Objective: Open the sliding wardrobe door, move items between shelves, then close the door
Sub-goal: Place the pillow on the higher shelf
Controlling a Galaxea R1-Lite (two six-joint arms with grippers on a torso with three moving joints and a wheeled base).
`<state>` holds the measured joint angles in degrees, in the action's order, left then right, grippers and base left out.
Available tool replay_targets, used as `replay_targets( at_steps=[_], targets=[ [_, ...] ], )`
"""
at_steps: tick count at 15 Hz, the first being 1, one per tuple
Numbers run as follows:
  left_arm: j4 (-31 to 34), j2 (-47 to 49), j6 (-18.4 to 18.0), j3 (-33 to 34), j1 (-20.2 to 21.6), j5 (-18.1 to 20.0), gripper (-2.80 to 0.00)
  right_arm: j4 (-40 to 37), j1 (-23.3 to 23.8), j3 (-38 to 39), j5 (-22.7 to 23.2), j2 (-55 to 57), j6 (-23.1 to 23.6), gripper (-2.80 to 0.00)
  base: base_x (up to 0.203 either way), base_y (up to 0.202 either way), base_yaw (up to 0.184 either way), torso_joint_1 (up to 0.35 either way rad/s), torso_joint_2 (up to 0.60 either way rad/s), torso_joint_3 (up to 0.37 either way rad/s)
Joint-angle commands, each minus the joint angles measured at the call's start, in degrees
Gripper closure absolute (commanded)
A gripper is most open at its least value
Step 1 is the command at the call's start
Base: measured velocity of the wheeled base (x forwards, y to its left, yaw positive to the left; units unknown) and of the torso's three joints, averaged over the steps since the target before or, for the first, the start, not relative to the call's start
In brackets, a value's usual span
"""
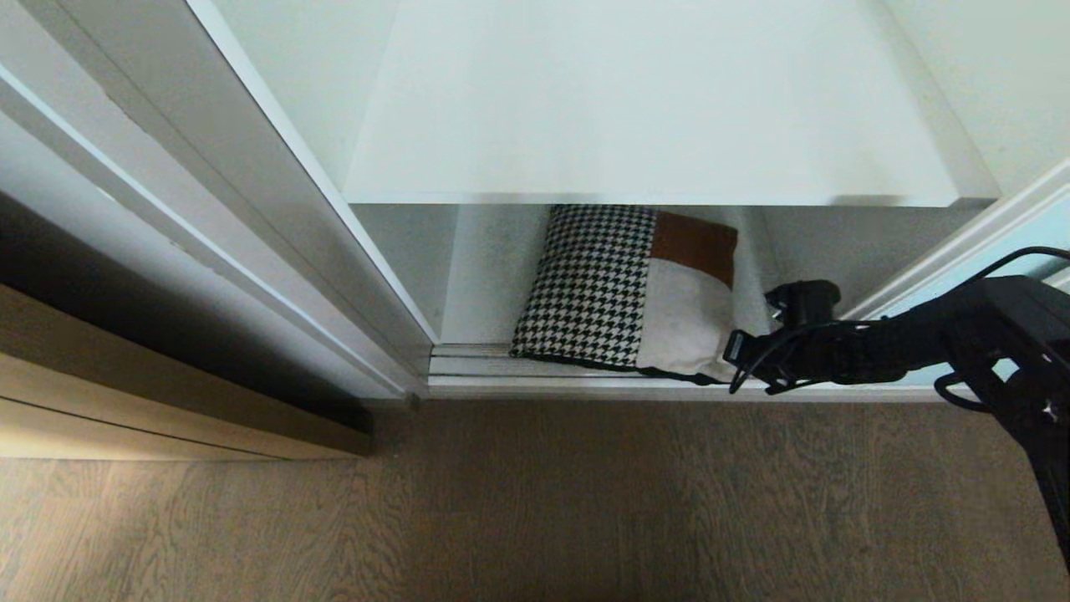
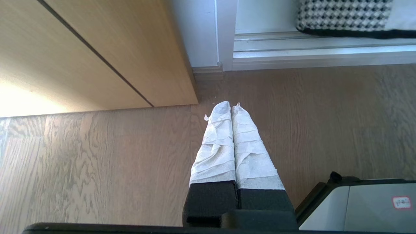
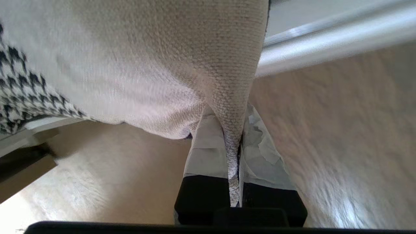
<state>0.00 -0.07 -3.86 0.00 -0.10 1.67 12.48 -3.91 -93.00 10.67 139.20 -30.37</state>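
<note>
**Cushion held by one thin corner at the wardrobe's lip**

Because the right hand (image 3: 234,143) has only a narrow fold of cream fabric pinched between its paper-wrapped fingers (image 3: 208,152), the likeliest failure from here is the corner sliding out as the load comes onto it. The square cushion of black-and-white houndstooth, cream and rust-brown patches (image 1: 631,288) is soft and bulky, and nearly all of it hangs away from the pinch, so I judge it will sag and swing once lifted, tugging at that small bite of cloth. A second risk lies just above: the plain white laminate upper shelf (image 1: 652,109) juts out over the bottom compartment, and a cushion raised too close in could catch under its front edge and be pulled free. The silver sliding-door track (image 1: 585,386) along the threshold could also snag the black-edged lower seam if the cushion is dragged instead of lifted.

The right hand is clamped tight on the cushion's cream corner, fingers nearly together with only the cloth between them. It sits low at the front right of the opening, near the pale aqua frosted-glass sliding door (image 1: 1024,238), which is pushed aside. The cushion leans in the bottom compartment, its lower edge at the track, beneath the upper shelf.

The left hand (image 2: 231,109) hangs parked over the grey-brown wood-grain floor (image 2: 97,162) beside a tan wood-grain panel (image 2: 97,48), its wrapped fingers pressed together and holding nothing.
</note>
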Motion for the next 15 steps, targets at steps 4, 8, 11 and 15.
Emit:
replay_targets(
  at_steps=[4,8,11,15],
  targets=[
    [0.00,0.07,-0.01,0.09,0.01,0.00,0.00,0.17,1.45,6.63,-0.03,-4.38,-0.04,0.00,0.000,0.000,0.000,0.000,0.00,0.000],
    [0.00,0.07,-0.10,0.02,0.01,0.00,0.00,-0.17,3.62,7.64,-0.59,-4.11,-0.05,0.00,0.000,0.000,0.000,0.000,0.00,0.000],
    [0.18,0.16,-0.54,0.00,0.01,0.27,0.00,0.08,4.44,8.51,-0.85,-2.72,-0.04,0.00,0.000,0.000,0.000,0.000,0.00,0.000],
    [0.29,0.25,-1.54,0.00,0.01,0.35,0.00,-0.79,5.40,7.05,-2.05,-1.47,-0.04,0.00,0.000,0.000,0.000,0.000,0.00,0.000]
  ],
)
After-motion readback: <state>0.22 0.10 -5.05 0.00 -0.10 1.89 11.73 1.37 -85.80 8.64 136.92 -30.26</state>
